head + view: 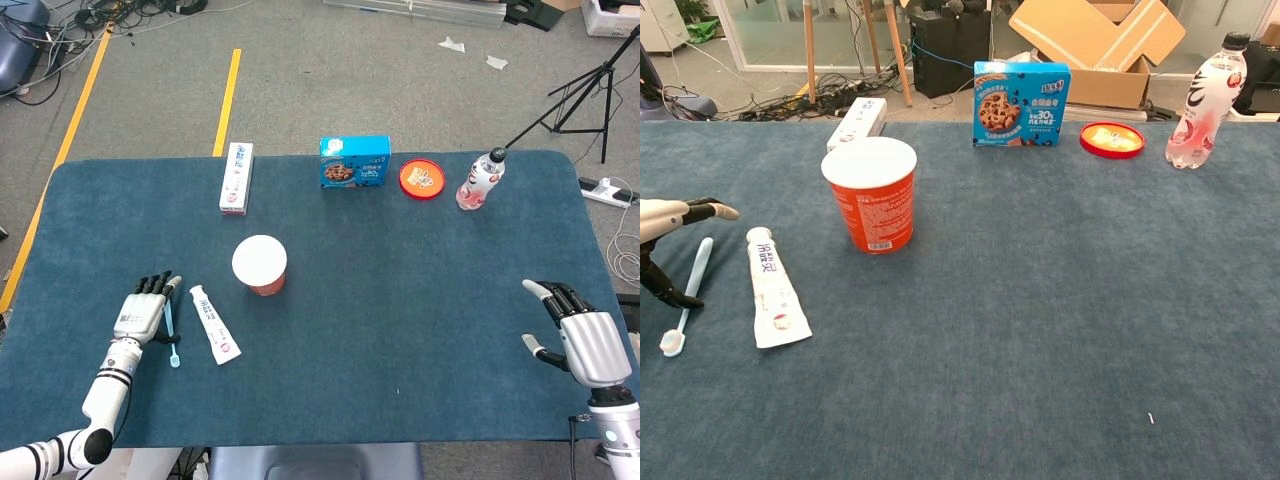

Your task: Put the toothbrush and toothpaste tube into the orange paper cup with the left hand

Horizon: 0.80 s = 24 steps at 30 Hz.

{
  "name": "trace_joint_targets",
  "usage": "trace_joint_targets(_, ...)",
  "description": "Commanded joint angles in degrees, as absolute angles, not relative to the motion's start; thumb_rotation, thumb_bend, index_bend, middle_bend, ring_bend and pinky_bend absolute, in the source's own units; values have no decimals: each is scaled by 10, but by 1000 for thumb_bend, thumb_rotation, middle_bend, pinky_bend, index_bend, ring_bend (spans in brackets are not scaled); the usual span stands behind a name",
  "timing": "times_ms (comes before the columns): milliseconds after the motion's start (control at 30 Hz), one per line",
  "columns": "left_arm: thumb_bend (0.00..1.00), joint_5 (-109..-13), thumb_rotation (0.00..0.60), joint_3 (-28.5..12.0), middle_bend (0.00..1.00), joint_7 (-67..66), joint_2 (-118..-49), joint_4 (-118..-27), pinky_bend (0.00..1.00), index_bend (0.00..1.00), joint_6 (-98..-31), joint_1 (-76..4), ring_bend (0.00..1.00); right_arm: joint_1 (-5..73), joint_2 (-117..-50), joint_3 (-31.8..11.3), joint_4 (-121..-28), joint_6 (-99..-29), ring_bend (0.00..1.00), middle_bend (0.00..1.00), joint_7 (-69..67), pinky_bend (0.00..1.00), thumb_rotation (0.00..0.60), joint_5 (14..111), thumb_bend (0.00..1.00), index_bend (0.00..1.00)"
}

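Note:
The light blue toothbrush (pixel 170 336) lies on the blue table just right of my left hand (pixel 140 314). In the chest view the toothbrush (pixel 690 285) lies at a slant, and the hand (pixel 665 215) at the left edge spreads its fingers over the handle, its thumb touching the brush from the left. I see no closed grip on it. The white toothpaste tube (pixel 214 324) lies flat right of the brush, cap toward the far side. The orange paper cup (pixel 260 264) stands upright and open beyond the tube. My right hand (pixel 582 342) hovers open at the near right, holding nothing.
Along the far edge stand a white toothpaste box (pixel 236 177), a blue cookie box (pixel 354 161), a red lid (pixel 421 179) and a plastic bottle (pixel 480 181). The table's near left edge (pixel 60 440) runs close behind my left hand.

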State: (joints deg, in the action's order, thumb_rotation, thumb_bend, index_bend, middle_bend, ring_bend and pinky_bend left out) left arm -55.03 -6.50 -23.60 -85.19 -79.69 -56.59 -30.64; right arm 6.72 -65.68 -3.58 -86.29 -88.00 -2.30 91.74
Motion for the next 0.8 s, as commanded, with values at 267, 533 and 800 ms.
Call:
trace_joint_targets(267,0,-550,600,-63,0,-244,-846,-798,0,0,-575,-306,0,68,-657,-36,-863,-879,223,259,-22,530,600,917,165,216)
trace_joint_targets(533,0,-546,600,-58,0,-250,-842,-790,0,0,-575,-304,0,69,-659,-35,-862,-877,223,259,-19,530,600,916,165,216)
trace_joint_targets(800,0,-544,600,-58,0,-258,-834,-789,0,0,-581,-302,0,69,-659,-34,-863,-876,223,259,-18,527,600,916,165,216)
